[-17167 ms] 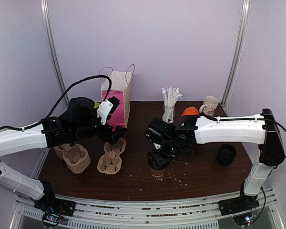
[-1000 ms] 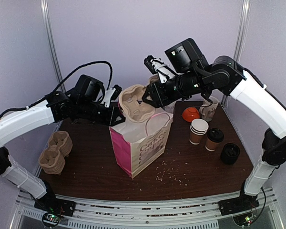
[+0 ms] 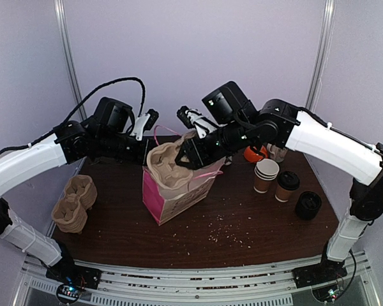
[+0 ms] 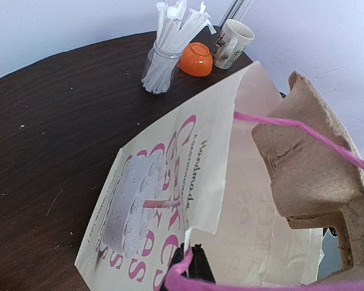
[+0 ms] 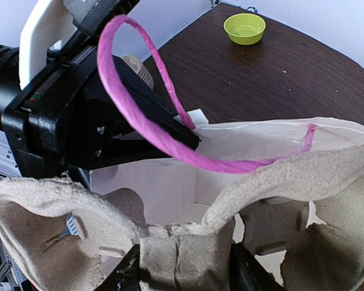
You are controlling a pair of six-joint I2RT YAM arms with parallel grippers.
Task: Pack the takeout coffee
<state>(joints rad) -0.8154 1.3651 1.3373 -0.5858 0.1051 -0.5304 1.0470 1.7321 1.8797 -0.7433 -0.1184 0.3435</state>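
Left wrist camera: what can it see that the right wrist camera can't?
Only the left wrist view shows the straws, the orange bowl, the mug and the pink lettering on the paper bag. Only the right wrist view shows the green bowl and a clear look at the left gripper, pinching the bag's rim. Both show the bag, its pink handle and the cardboard cup tray.
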